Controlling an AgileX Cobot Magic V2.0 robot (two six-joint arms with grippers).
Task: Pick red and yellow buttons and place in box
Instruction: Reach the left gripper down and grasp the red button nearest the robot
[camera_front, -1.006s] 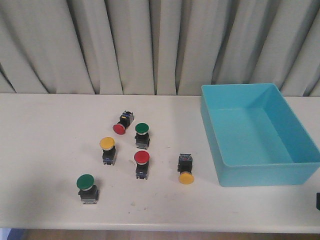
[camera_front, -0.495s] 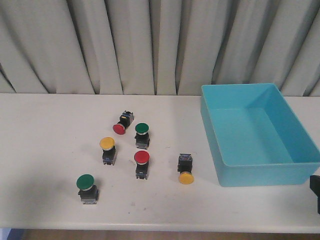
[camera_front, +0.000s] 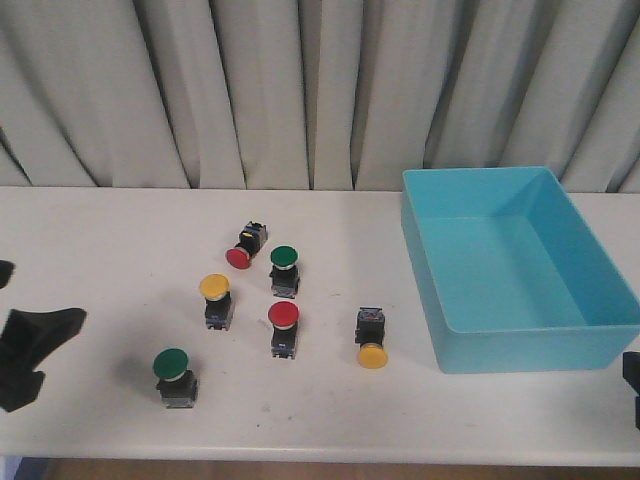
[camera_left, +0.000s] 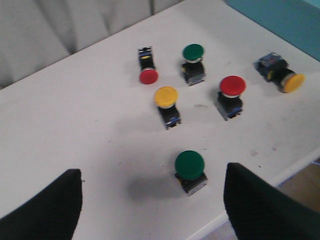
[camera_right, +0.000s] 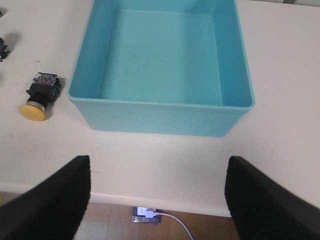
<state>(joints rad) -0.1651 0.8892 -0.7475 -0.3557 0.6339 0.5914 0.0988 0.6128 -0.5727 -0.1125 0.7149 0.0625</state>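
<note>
Two red buttons show in the front view: one lies on its side (camera_front: 240, 255), one stands upright (camera_front: 283, 318). One yellow button stands upright (camera_front: 215, 289); another lies on its side (camera_front: 371, 352) nearest the turquoise box (camera_front: 520, 350). My left gripper (camera_front: 30, 320) is open and empty at the table's left edge, left of the buttons. In the left wrist view (camera_left: 155, 210) the red buttons (camera_left: 148, 76) (camera_left: 232, 86) and yellow buttons (camera_left: 166, 96) (camera_left: 291, 83) lie ahead. My right gripper (camera_front: 632, 385) is open and empty in front of the box (camera_right: 160, 117), over the table's front edge (camera_right: 157, 200).
Two green buttons stand among the others: one at the front left (camera_front: 171, 365), closest to my left gripper (camera_left: 189, 164), one at the back (camera_front: 284, 259). Grey curtains hang behind the table. A floor socket with a white plug (camera_right: 147, 214) shows below the table edge.
My left gripper has come into the front view at the table's left edge. My right gripper has barely moved at the right edge. The buttons and the box have not moved.
</note>
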